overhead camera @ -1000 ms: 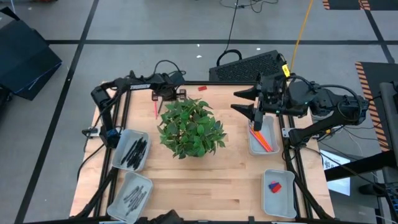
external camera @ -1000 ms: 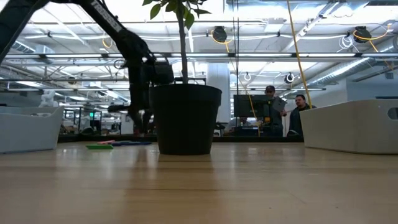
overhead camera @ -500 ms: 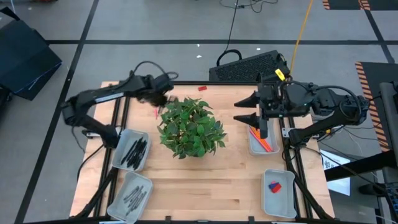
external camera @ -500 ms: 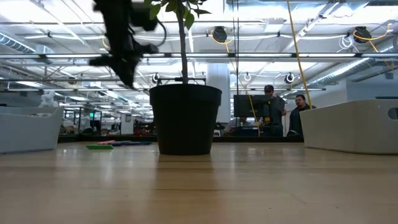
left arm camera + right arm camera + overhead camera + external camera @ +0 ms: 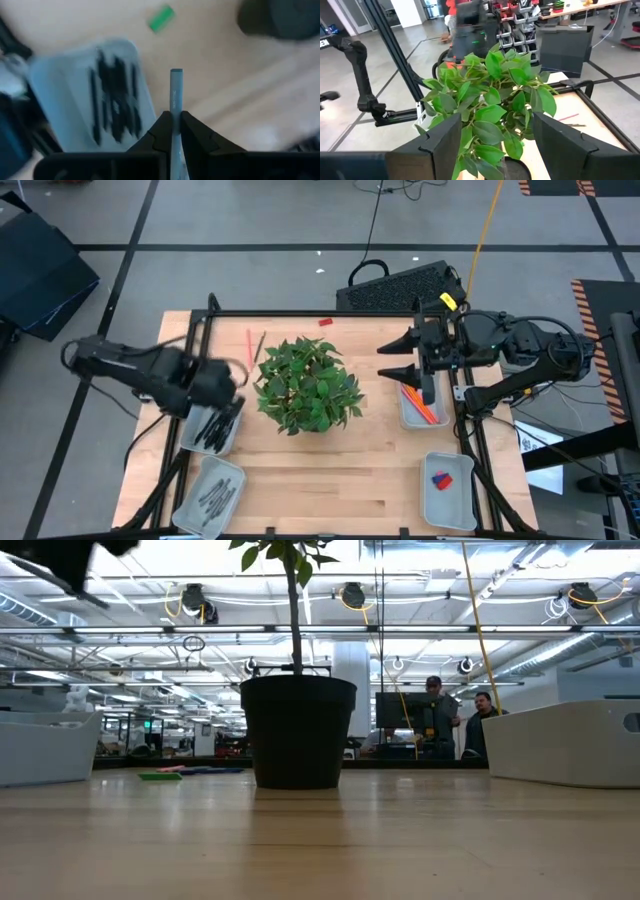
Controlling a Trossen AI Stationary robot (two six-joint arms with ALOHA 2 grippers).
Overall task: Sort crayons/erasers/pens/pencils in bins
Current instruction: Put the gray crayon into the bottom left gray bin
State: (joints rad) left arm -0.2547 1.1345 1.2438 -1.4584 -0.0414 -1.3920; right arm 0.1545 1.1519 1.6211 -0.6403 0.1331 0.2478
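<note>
The potted plant stood in the middle of my table and blocked any straight path between my two arms. Bins lined both side edges, with the frame rails just outside them. The front middle of the table lay bare, wide enough for either claw. Behind the plant, two loose pencils lay on a narrower open strip.
</note>
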